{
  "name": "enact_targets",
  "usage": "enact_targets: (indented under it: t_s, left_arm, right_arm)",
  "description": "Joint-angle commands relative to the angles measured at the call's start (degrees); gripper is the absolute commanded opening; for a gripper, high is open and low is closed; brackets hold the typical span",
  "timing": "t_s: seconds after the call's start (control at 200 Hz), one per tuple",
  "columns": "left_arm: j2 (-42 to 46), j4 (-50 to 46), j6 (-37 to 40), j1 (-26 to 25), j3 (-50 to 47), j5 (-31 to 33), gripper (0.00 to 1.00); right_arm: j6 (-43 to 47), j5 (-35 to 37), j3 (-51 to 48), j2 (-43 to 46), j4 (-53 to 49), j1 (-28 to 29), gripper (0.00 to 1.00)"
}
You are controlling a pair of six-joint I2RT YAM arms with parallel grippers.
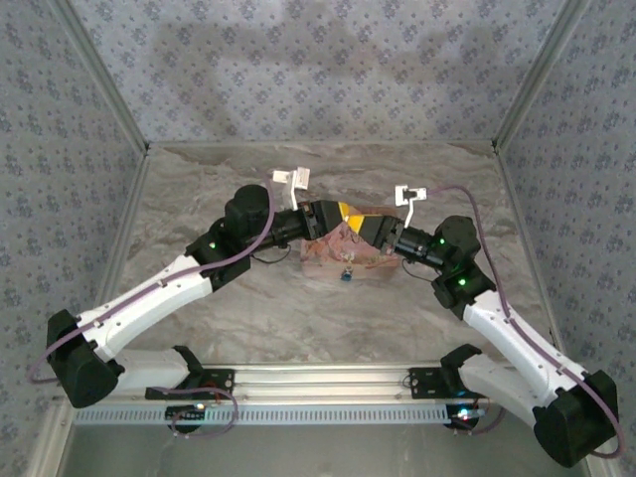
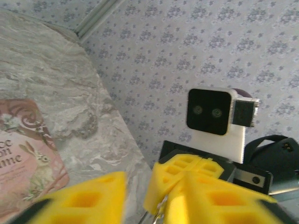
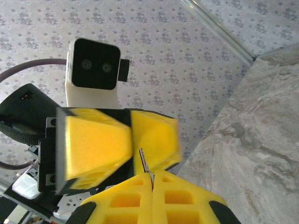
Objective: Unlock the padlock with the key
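Note:
Above the middle of the table my two grippers meet tip to tip. My right gripper (image 3: 152,176) is shut on the key (image 3: 144,161), whose thin silver blade sticks up from between its yellow pads. In the top view the right gripper (image 1: 371,228) faces the left gripper (image 1: 344,213). My left gripper (image 2: 140,198) is open, with a gap between its yellow fingers; the right gripper's shut tips stand just inside that gap, by its right finger (image 2: 229,200). The padlock (image 1: 347,275) is a tiny blue speck at the near edge of the pink box (image 1: 326,254), below both grippers.
The flat pink picture box (image 2: 28,161) lies on the marbled tabletop (image 1: 298,308) under the grippers. Patterned walls (image 1: 318,70) close in the back and both sides. A metal rail (image 1: 318,383) with the arm bases runs along the near edge.

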State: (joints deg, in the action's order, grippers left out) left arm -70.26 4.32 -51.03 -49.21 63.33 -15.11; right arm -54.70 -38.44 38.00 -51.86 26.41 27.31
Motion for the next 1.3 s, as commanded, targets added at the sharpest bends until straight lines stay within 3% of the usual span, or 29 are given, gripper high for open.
enact_targets:
  t_s: [0.0,0.14,0.205,0.44,0.645,0.889,1.294]
  left_arm:
    - [1.4,-3.4,1.6,0.3,1.4,3.0,0.53]
    - [3.2,-7.8,2.7,0.4,-1.1,5.6,0.55]
    - [3.7,-10.4,2.6,0.4,-2.8,6.5,0.62]
    - [4.1,-7.2,0.0,-2.2,-15.2,8.4,0.67]
    - [1.6,-1.1,-0.5,-4.7,-22.6,11.8,0.73]
    - [-7.1,5.1,0.4,-4.7,-24.4,14.3,0.77]
    - [-13.6,10.9,0.7,0.8,-24.4,18.2,0.78]
  right_arm:
    - [3.4,-1.1,3.2,2.2,-6.2,-2.2,0.00]
    - [9.3,-0.6,6.0,3.5,-19.4,-7.1,0.00]
    - [13.8,1.3,7.8,3.6,-27.0,-9.3,0.00]
    - [25.0,14.6,10.6,-0.3,-43.0,-16.1,0.00]
    - [31.1,32.0,10.2,-5.6,-44.9,-17.1,0.00]
    - [32.1,42.6,9.8,-12.6,-41.2,-18.2,0.00]
    - [34.3,45.8,12.6,-27.2,-37.2,-17.5,0.00]
